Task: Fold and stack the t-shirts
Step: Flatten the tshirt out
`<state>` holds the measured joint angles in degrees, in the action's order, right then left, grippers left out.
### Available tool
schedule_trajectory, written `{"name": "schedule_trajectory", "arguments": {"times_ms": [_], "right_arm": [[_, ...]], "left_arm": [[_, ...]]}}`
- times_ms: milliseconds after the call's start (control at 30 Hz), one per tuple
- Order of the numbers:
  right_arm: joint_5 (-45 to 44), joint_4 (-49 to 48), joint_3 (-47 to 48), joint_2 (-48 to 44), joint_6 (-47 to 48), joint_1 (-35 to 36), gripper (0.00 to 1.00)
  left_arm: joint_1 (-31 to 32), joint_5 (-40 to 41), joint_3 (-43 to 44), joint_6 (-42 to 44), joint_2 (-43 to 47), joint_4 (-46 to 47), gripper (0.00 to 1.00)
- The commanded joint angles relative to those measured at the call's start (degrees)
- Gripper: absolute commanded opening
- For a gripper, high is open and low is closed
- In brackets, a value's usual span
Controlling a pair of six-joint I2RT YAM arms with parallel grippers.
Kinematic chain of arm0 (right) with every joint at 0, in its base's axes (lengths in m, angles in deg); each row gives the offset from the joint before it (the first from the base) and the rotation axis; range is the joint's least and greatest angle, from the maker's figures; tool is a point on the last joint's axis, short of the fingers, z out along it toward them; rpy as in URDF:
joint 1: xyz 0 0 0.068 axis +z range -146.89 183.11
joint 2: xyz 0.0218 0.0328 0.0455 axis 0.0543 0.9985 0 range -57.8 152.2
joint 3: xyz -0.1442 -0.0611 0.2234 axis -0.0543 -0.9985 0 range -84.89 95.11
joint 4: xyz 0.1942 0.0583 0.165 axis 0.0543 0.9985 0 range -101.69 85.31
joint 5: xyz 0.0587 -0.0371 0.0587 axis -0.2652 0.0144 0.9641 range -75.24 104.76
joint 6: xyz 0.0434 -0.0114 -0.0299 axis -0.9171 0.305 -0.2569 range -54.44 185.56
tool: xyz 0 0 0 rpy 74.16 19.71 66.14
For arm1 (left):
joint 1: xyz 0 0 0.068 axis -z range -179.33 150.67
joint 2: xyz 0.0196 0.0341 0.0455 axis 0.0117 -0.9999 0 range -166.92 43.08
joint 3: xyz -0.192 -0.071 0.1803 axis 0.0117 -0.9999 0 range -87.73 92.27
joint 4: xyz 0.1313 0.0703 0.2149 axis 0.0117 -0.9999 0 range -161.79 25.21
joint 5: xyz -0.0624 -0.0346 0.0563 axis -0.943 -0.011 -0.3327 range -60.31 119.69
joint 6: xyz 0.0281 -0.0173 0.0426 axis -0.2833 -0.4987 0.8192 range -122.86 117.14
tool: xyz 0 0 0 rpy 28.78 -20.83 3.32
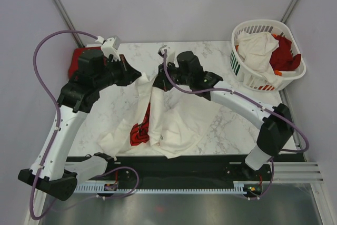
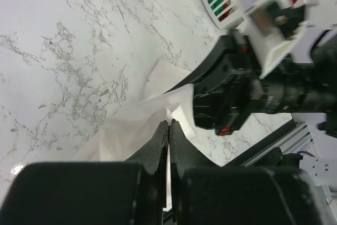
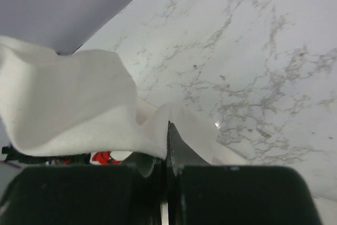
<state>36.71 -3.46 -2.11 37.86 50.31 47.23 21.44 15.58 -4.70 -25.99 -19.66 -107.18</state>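
A cream-white t-shirt with a red graphic (image 1: 158, 125) hangs from both grippers over the marble table, its lower part bunched near the front edge. My left gripper (image 1: 141, 77) is shut on its upper left edge; the cloth shows at the fingertips in the left wrist view (image 2: 169, 125). My right gripper (image 1: 160, 80) is shut on the upper right edge, with cloth (image 3: 79, 104) draped over the fingers in the right wrist view. The two grippers are close together. A red t-shirt (image 1: 79, 56) lies at the back left, partly hidden by the left arm.
A white slatted laundry basket (image 1: 253, 75) stands at the back right and holds a cream-white shirt (image 1: 260, 48) and a red shirt (image 1: 284, 51). The marble table (image 1: 221, 125) ends at a black strip near the arm bases. Grey walls close in all round.
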Motion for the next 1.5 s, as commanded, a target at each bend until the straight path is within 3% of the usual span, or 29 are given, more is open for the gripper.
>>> {"name": "schedule_trajectory", "arguments": {"times_ms": [0,200,233,267,433,600,900,1000,1467], "right_arm": [[-14.45,4.76,3.26,-6.09,2.41,-1.13,0.0],[-27.2,11.02,1.77,-10.48,-2.68,-15.54,0.0],[-28.71,12.06,1.51,-10.84,-2.16,-15.9,0.0],[-30.29,12.6,1.24,-11.02,-1.81,-15.99,0.0],[-40.84,16.29,0.89,-11.37,-1.54,-16.17,0.0],[-39.01,16.99,1.15,-11.28,-2.24,-16.26,0.0],[-34.35,17.43,-3.15,-11.37,-4.88,-16.26,0.0],[-34.0,17.61,-4.64,-11.81,-5.06,-16.26,0.0],[-33.73,18.14,-4.65,-12.51,-4.36,-16.34,0.0]], "left_arm": [[0.14,-1.27,-2.16,1.78,-2.03,2.05,0.02],[0.32,-1.27,-7.42,1.78,-4.58,2.05,0.02],[0.41,-0.66,-8.66,-4.23,-4.67,-3.0,0.96],[0.58,11.0,-9.71,-5.16,-4.85,-3.05,0.96],[0.85,16.02,-17.97,-10.7,-4.41,-3.4,0.9],[1.11,17.62,-21.32,-12.9,-6.95,-0.68,0.89],[2.52,19.73,-19.4,-14.57,-22.58,12.59,0.64],[2.87,20.26,-16.59,-14.39,-29.18,13.65,0.6],[3.66,21.14,-11.66,-14.92,-42.02,16.11,0.57]]}}
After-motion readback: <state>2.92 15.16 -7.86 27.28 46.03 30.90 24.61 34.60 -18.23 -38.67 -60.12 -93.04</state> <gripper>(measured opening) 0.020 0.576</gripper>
